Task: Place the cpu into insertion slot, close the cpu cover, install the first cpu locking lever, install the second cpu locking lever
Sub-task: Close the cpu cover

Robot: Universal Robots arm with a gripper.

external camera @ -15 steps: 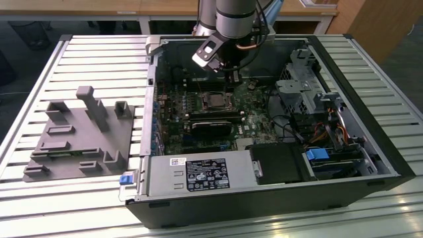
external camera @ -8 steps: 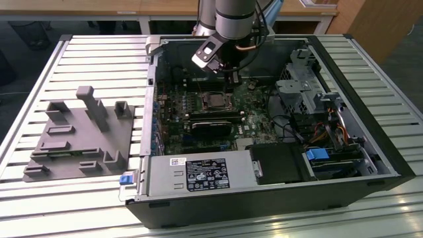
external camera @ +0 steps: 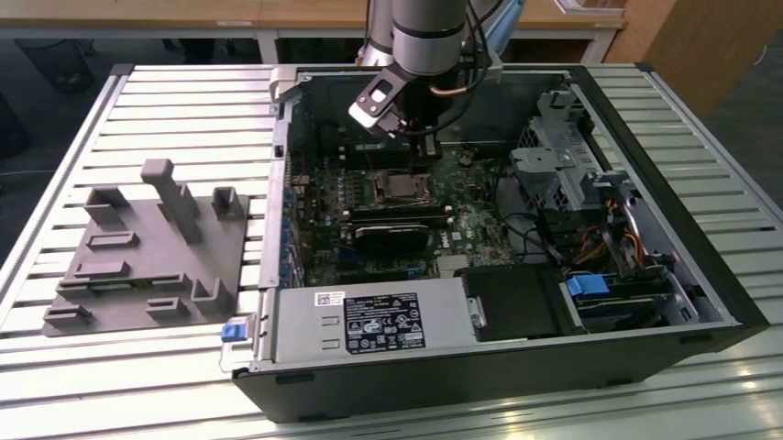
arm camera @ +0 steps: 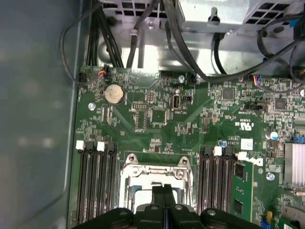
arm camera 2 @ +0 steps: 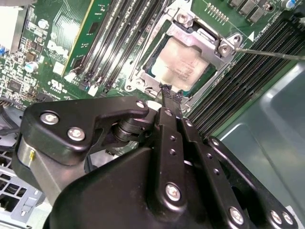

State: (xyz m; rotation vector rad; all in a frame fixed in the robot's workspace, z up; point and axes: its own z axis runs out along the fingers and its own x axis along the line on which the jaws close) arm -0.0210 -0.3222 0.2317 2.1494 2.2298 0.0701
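Note:
In the open computer case, the insertion slot (external camera: 398,188) sits mid-motherboard (external camera: 367,220). The cpu (arm camera 2: 183,59), with its silvery-grey top, lies inside the slot. The silvery cpu cover (arm camera 2: 217,43) lies flat over it, and the chip shows through the cover's cutout. My gripper (arm camera 2: 170,93) is shut with nothing between its fingers, its tips right at the socket's edge. In the first wrist view the shut gripper (arm camera: 163,191) hangs over the cpu cover (arm camera: 131,172). A thin locking lever (arm camera 2: 271,53) juts out sideways from one corner of the socket. In the exterior view my gripper (external camera: 423,147) stands just behind the socket.
Long black memory slots (arm camera: 97,186) flank the socket on both sides. Cables (arm camera: 190,57) and a metal drive cage (external camera: 575,156) crowd the exterior view's right. A power supply (external camera: 355,321) lies at the case front. A grey fixture block (external camera: 147,247) stands outside on the slatted table.

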